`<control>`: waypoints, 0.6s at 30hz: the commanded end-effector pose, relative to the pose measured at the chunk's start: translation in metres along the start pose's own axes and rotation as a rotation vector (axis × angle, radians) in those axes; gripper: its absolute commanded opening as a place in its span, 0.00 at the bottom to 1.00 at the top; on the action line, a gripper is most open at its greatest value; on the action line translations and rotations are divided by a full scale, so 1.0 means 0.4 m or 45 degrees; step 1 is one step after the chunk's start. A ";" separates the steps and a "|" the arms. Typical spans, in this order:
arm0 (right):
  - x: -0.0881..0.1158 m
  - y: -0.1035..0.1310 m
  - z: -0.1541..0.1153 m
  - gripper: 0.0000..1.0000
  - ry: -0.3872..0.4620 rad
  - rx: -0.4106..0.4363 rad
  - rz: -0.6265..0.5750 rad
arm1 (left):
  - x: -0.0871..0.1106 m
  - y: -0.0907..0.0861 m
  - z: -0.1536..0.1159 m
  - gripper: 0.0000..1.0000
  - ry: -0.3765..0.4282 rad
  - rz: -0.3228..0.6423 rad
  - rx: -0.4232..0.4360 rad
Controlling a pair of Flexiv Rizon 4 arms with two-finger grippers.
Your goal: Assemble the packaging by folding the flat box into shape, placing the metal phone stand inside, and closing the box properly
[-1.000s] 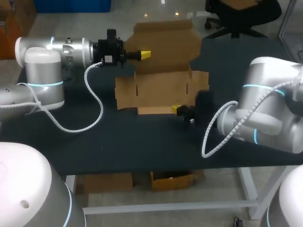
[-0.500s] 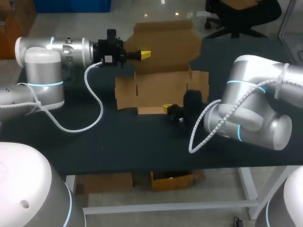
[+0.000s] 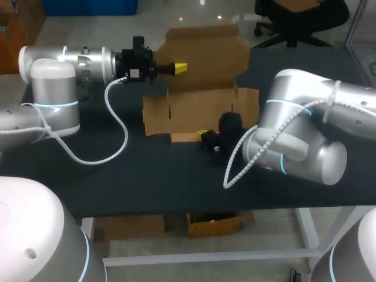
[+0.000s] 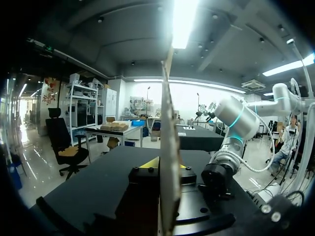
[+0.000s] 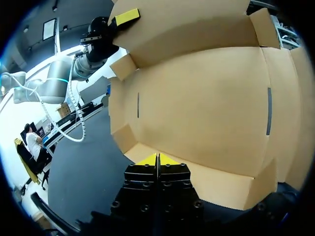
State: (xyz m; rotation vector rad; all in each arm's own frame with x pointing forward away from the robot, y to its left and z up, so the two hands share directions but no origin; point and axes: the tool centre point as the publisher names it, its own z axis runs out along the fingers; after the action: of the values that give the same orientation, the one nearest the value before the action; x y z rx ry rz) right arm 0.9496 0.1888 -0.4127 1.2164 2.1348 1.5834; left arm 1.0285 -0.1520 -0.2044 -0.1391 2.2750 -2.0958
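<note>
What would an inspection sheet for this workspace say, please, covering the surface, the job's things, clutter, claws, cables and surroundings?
Surface: black table top, box and both arms over it.
Job's things: cardboard box partly folded, rear panel standing upright, side flaps spread; metal phone stand not seen.
Clutter: nothing seen.
Claws: left claw shut on the upright panel's edge; right claw shut, tips at the box's low front flap, nothing between them.
Cables: left arm's white cable loops down over the table; right arm's white cable hangs in a loop above it.
Surroundings: nothing seen reaching over the table.
</note>
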 end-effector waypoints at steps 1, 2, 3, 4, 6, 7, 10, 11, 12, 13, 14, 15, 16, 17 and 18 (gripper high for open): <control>0.002 -0.011 0.025 0.00 -0.107 -0.010 0.003 | 0.002 0.007 0.001 0.00 0.000 0.001 0.003; 0.001 -0.011 0.026 0.00 -0.108 -0.010 0.005 | 0.002 0.007 0.001 0.00 0.000 0.001 0.003; -0.001 -0.011 0.027 0.00 -0.108 -0.010 0.009 | 0.002 0.007 0.001 0.00 0.000 0.001 0.003; -0.002 -0.012 0.028 0.00 -0.109 -0.010 0.010 | 0.002 0.007 0.001 0.00 0.000 0.001 0.003; -0.003 -0.013 0.030 0.00 -0.109 -0.010 0.014 | 0.002 0.007 0.001 0.00 0.000 0.001 0.003; -0.003 -0.013 0.031 0.00 -0.109 -0.010 0.015 | 0.002 0.007 0.001 0.00 0.000 0.001 0.003; -0.006 -0.015 0.032 0.00 -0.109 -0.008 0.019 | 0.002 0.007 0.001 0.00 0.000 0.001 0.003; -0.006 -0.016 0.033 0.00 -0.109 -0.007 0.021 | 0.002 0.007 0.001 0.00 0.000 0.001 0.003; -0.007 -0.017 0.033 0.00 -0.110 -0.006 0.022 | 0.002 0.007 0.001 0.00 0.000 0.001 0.003; -0.007 -0.018 0.032 0.00 -0.111 -0.005 0.023 | 0.002 0.007 0.001 0.00 0.000 0.001 0.003; -0.008 -0.019 0.031 0.00 -0.110 -0.005 0.025 | 0.002 0.007 0.001 0.00 0.000 0.001 0.003; -0.008 -0.020 0.030 0.00 -0.111 -0.006 0.027 | 0.002 0.007 0.001 0.00 0.000 0.001 0.003; -0.007 -0.021 0.029 0.00 -0.111 -0.005 0.028 | 0.002 0.007 0.001 0.00 0.000 0.001 0.003; -0.006 -0.022 0.027 0.00 -0.111 -0.006 0.029 | 0.002 0.007 0.001 0.00 0.000 0.001 0.003; -0.004 -0.021 0.024 0.00 -0.112 -0.007 0.028 | 0.002 0.007 0.001 0.00 0.000 0.001 0.003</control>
State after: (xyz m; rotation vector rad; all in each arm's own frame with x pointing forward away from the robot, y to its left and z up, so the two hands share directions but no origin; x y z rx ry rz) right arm 0.9557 0.1907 -0.4233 1.2709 2.1056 1.5456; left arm 1.0285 -0.1519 -0.2045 -0.1392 2.2751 -2.0957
